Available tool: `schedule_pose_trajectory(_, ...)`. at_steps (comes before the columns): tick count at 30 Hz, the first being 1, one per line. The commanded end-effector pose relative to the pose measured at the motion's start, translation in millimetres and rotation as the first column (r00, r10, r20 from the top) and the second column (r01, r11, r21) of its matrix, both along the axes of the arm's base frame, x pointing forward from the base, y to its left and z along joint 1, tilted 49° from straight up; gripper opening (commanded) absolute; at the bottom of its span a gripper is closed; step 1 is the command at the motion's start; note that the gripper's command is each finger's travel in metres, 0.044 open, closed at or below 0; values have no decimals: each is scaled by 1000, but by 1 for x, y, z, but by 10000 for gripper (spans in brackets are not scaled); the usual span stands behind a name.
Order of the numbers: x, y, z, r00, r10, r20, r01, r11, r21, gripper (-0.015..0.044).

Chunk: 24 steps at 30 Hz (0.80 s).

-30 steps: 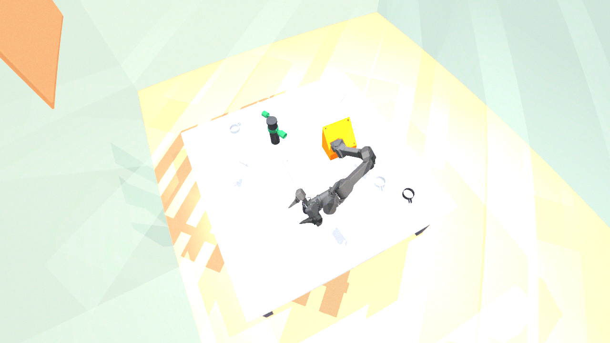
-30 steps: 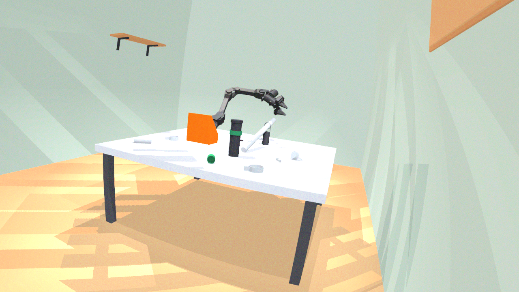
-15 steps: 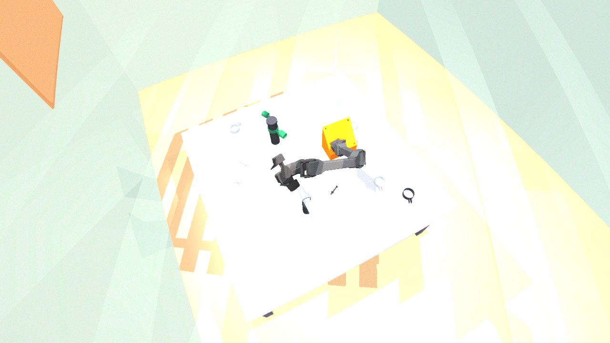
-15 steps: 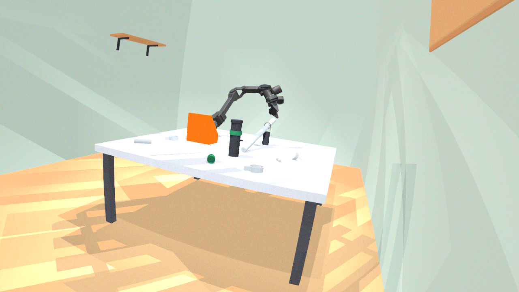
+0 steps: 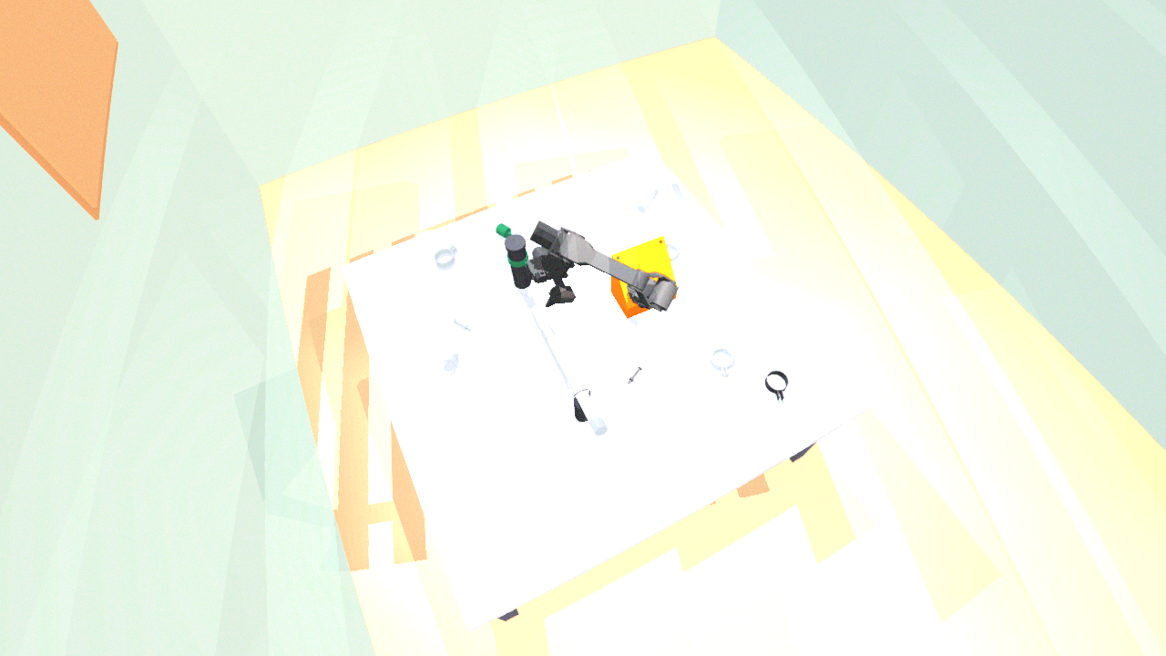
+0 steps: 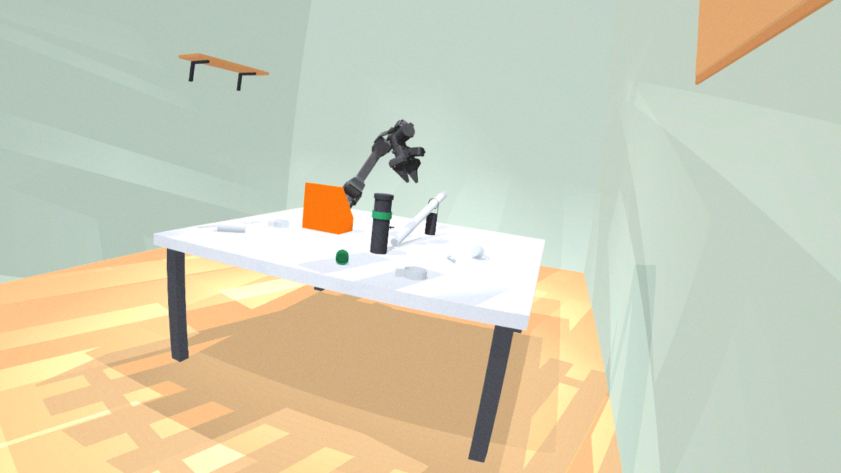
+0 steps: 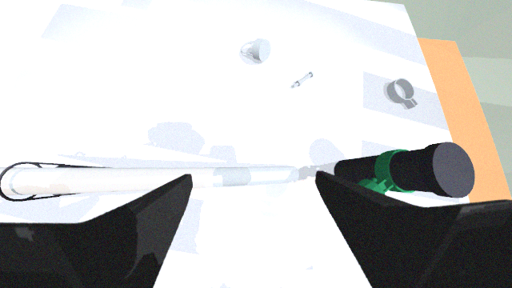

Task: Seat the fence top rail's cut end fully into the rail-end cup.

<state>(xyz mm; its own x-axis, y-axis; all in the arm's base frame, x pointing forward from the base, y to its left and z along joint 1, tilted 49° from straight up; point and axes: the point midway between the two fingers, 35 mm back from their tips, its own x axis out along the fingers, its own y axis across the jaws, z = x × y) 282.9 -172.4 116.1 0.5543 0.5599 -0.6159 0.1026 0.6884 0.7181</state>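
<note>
The black big post [image 5: 521, 277] [image 6: 380, 236] [image 7: 356, 170] stands upright with its green band [image 5: 518, 259] [image 6: 381, 215] [image 7: 382, 170] high, below the cap. The green rail-end cup [image 7: 372, 184] is on the band's rail side, partly hidden by a finger. The white rail [image 5: 554, 352] [image 6: 418, 220] [image 7: 120, 180] slopes through the loop cap's loop on the small black post [image 5: 581, 406] [image 6: 431, 225]. Its lower end is down near the big post's foot, apart from the cup. My gripper [image 6: 411, 180] [image 7: 255, 178] is open and empty above the rail, left of the post in the wrist view.
A yellow-orange box [image 5: 652, 257] [image 6: 323, 208] stands near the arm's base. A second green cup [image 5: 504, 230] [image 6: 341, 257] is low beside the big post. A grey ring clamp [image 6: 416, 273] [image 7: 394, 94], a pale bolt [image 7: 302, 80] and a white cap [image 6: 476, 251] [image 7: 262, 50] lie around.
</note>
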Motion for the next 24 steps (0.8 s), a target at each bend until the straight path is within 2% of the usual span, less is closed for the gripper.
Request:
schedule_pose_trajectory(1, -2, 3, 0, 1000, 2, 21, -3, 999, 32, 440)
schedule_pose_trajectory(6, -3, -6, -8, 993, 88, 75, -85, 996, -39, 440)
schedule_pose_trajectory(12, -9, -34, -37, 887, 404, 223, -334, 896, -292, 440)
schedule_pose_trajectory(18, -21, -58, -71, 636, 707, 309, -491, 680, -545, 440)
schedule_pose_trajectory(24, -37, -78, -107, 276, 907, 318, -486, 417, -768, 440)
